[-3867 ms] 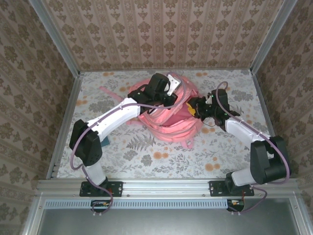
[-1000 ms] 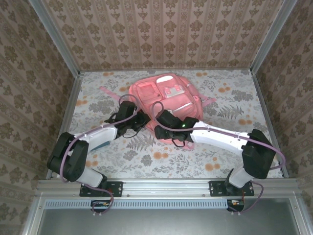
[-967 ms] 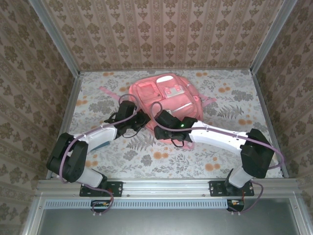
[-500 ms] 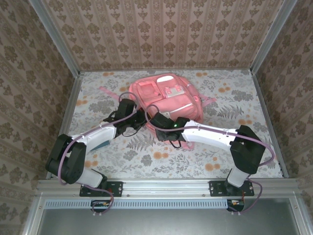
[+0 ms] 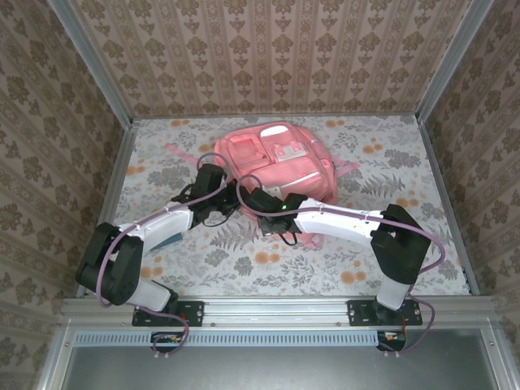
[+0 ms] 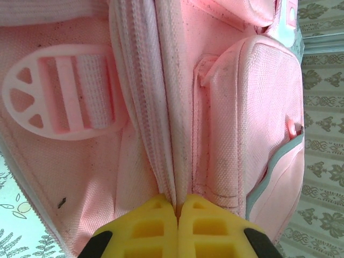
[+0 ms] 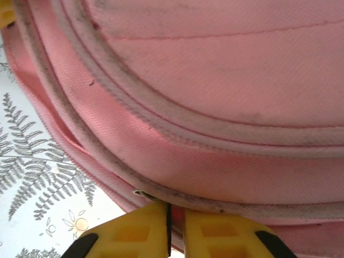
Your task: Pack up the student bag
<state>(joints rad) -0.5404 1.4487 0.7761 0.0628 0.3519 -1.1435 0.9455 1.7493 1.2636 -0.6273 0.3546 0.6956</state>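
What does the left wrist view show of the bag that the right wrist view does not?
Left wrist view: a pink strap buckle, a side pocket with pale trim, and the papered wall beyond it.
Right wrist view: the curved, piped rim of the bag, with a large fern print on the table cover beside it.
Both: pink bag fabric up close, a strip of table cover at the left edge, and yellow fingers pinched on the bag, the left fingers on a seam, the right fingers at the rim.
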